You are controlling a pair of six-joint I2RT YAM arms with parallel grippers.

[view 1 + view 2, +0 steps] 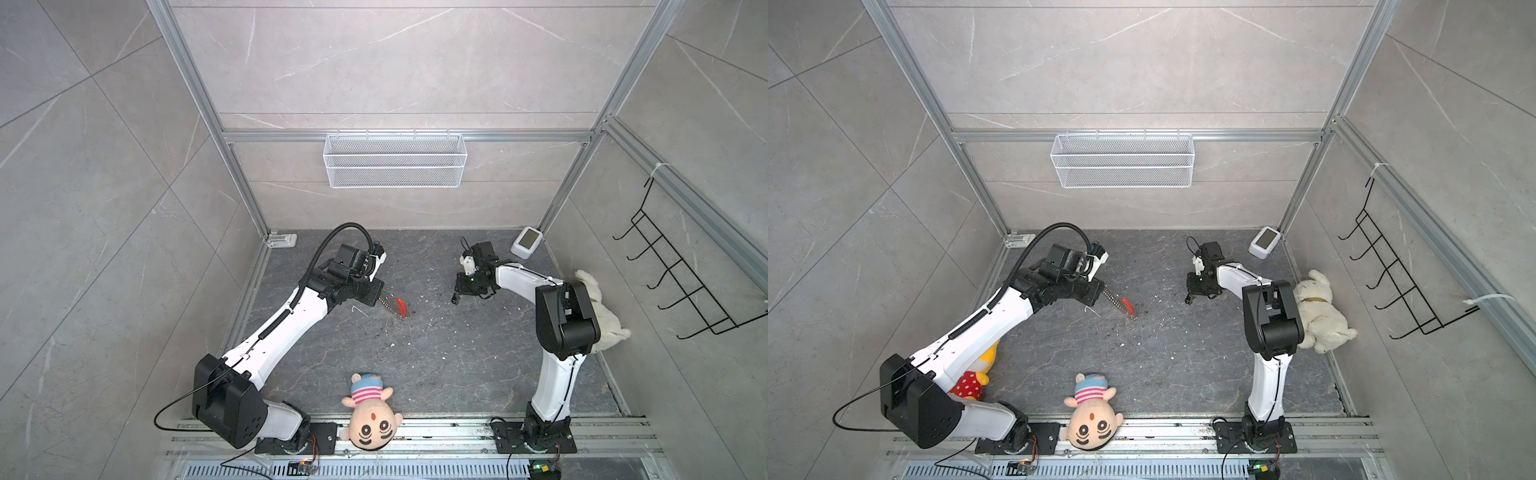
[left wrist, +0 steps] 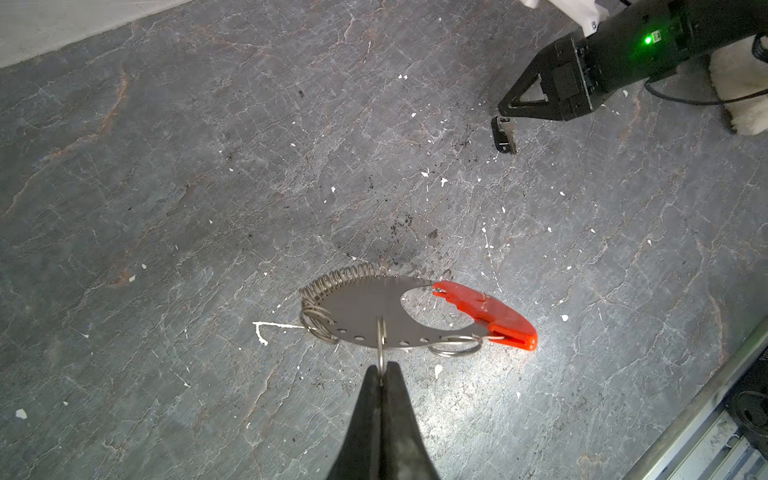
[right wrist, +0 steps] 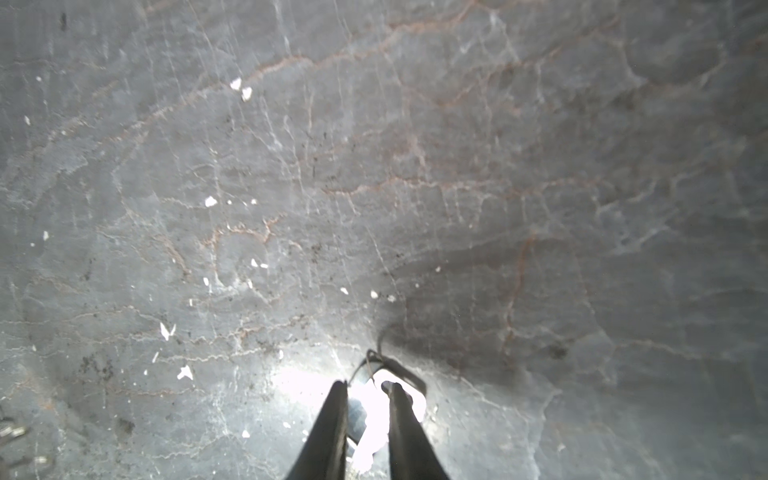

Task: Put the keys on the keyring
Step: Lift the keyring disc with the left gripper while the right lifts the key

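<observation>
The keyring [image 2: 365, 305] is an oval metal plate strung with small silver rings, with a red plastic segment [image 2: 490, 313] at one end. It hangs just over the dark floor left of the middle in both top views [image 1: 394, 306] [image 1: 1120, 304]. My left gripper [image 2: 380, 371] [image 1: 381, 296] is shut on one of its small rings. The keys [image 2: 505, 135], small and dark, lie at the tip of my right gripper [image 1: 457, 296] [image 1: 1190, 297]. In the right wrist view the right gripper [image 3: 365, 384] has its fingers a little apart on either side of the keys [image 3: 398, 373]. Glare hides whether they touch.
A thin white bent wire [image 2: 266, 330] lies beside the keyring. A striped-shirt doll [image 1: 370, 411] sits at the front rail, a white plush [image 1: 1320, 311] behind the right arm, a yellow and red plush [image 1: 976, 374] under the left arm. A white device [image 1: 527, 242] stands back right.
</observation>
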